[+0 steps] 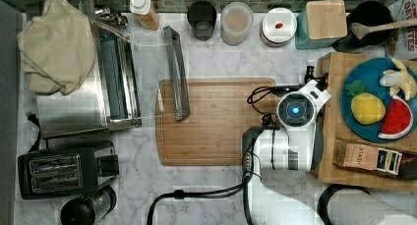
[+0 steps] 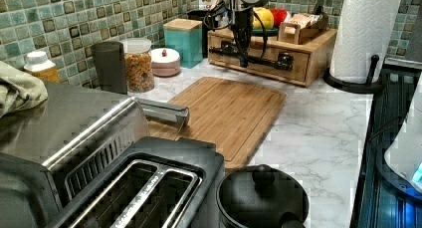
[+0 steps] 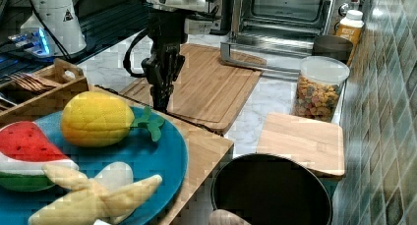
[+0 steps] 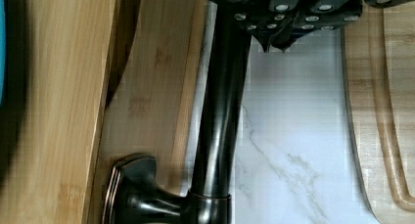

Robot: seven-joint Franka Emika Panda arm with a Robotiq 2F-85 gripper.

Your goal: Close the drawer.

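Jaws first: we see the gripper (image 4: 274, 40) hanging at the dark bar handle (image 4: 222, 101) of the drawer (image 4: 147, 101), and its jaws are almost together.

Our left view, upper centre, gives the drawer (image 2: 263, 56) front-on in a wooden box, with the handle (image 2: 249, 56) running across it and the gripper (image 2: 243, 58) down in front of the bar. Our wrist view adds a narrow dark gap between the box top and the drawer front.

From the top view the white arm (image 1: 290, 131) covers that spot, right of centre, between the cutting board (image 1: 211, 122) and the blue plate (image 1: 366, 102) of toy fruit. Marble desk (image 1: 196, 190) shows along the lower edge.
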